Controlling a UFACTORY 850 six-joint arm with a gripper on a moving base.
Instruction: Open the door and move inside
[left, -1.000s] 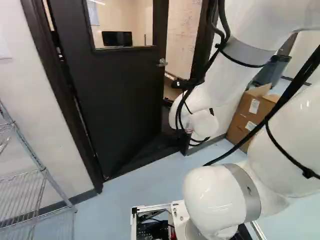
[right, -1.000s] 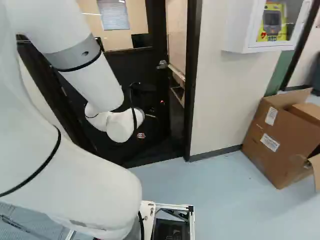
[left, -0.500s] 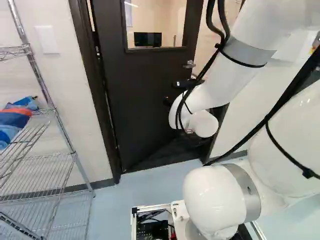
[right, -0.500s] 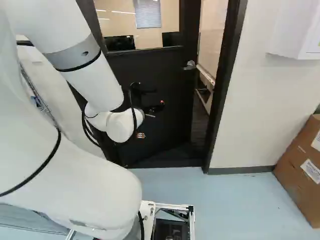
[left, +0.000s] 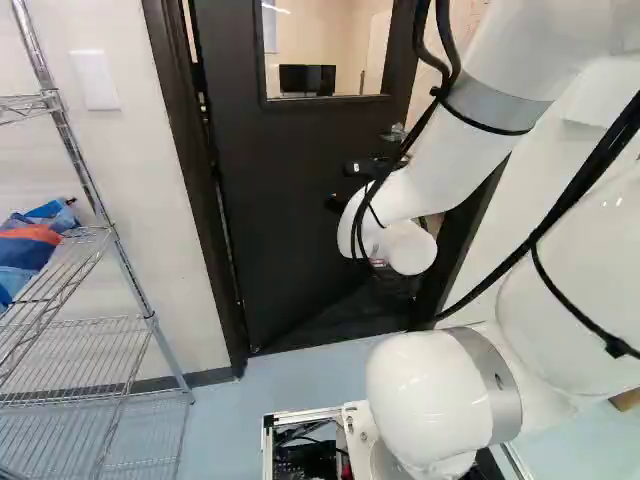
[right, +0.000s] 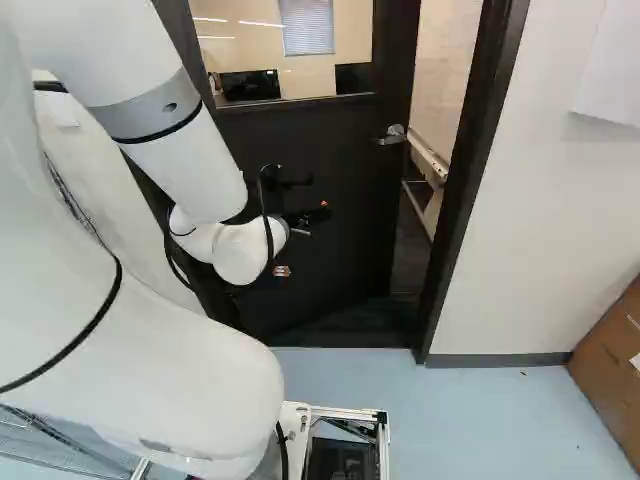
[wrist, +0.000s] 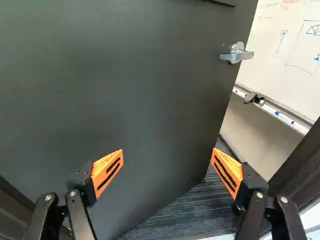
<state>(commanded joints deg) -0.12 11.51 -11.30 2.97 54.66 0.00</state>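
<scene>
Within the frame (right: 465, 180), the door (wrist: 125, 100) stands ajar, likely heavy and rigid but easy to swing, so best pushed near its free edge below the handle (wrist: 237, 54), while the hand (wrist: 167, 154), spread wide and holding nothing, faces it.

Base views from behind the arm (left: 430, 395), left and right, down toward one door (right: 355, 170); wrist view close before it.
</scene>
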